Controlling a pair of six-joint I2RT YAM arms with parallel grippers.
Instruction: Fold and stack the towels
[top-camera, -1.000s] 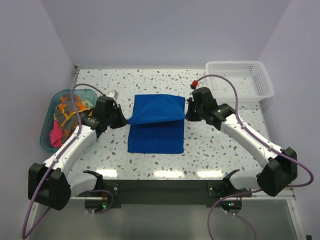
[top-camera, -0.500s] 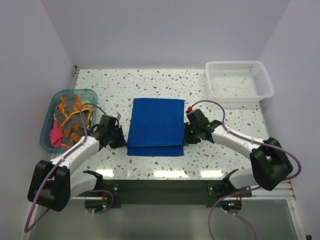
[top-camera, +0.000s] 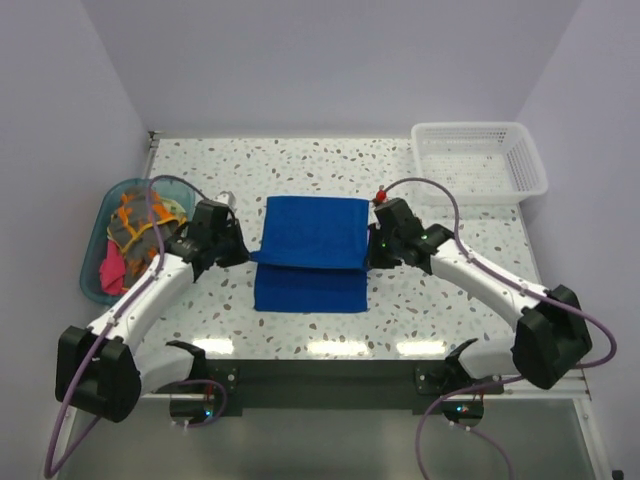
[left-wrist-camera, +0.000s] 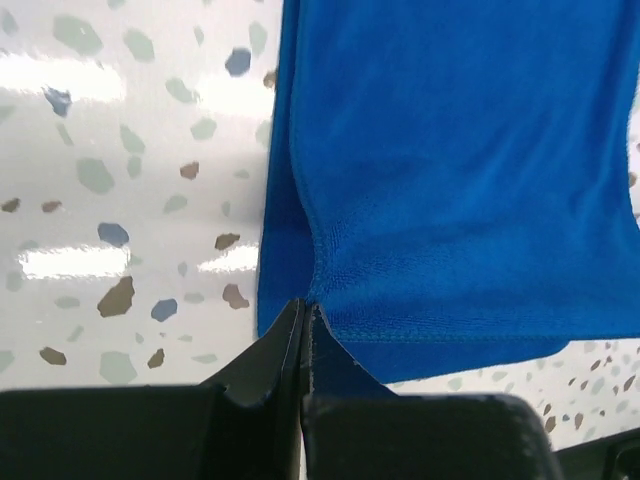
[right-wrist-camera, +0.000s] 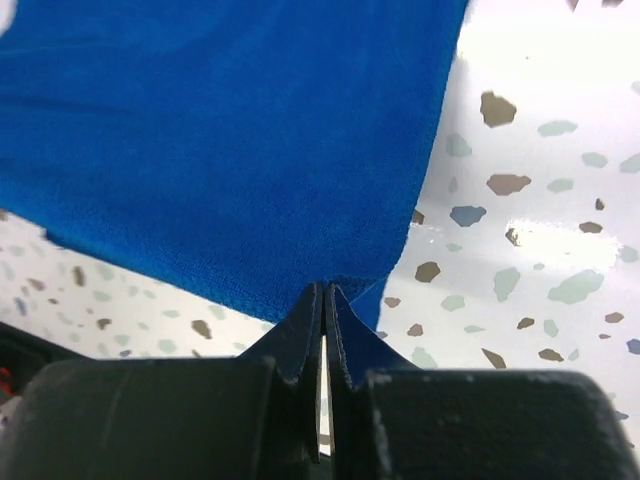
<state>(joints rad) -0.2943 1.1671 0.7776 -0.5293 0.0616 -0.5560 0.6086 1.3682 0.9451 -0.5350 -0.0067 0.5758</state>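
The royal blue towel (top-camera: 310, 232) lies folded in the middle of the speckled table. Its top layer ends partway down and leaves a strip of the lower layer showing at the near side. My left gripper (top-camera: 248, 254) is shut on the left corner of the top layer's near edge. My right gripper (top-camera: 368, 252) is shut on the right corner. In the left wrist view the towel (left-wrist-camera: 450, 150) runs into the closed gripper (left-wrist-camera: 303, 306). In the right wrist view the towel (right-wrist-camera: 220, 130) does the same with the other gripper (right-wrist-camera: 325, 291). An orange-and-grey towel (top-camera: 135, 220) and a pink one (top-camera: 112, 270) lie in the tub.
A translucent teal tub (top-camera: 92, 268) stands at the left edge with the bunched towels in it. A white mesh basket (top-camera: 480, 160) stands at the back right corner. Walls close in the table on the left, back and right.
Half a second ago both grippers were nearer me with the top layer's edge at the towel's near edge. Both have since moved back away from me, pulling that edge with them.
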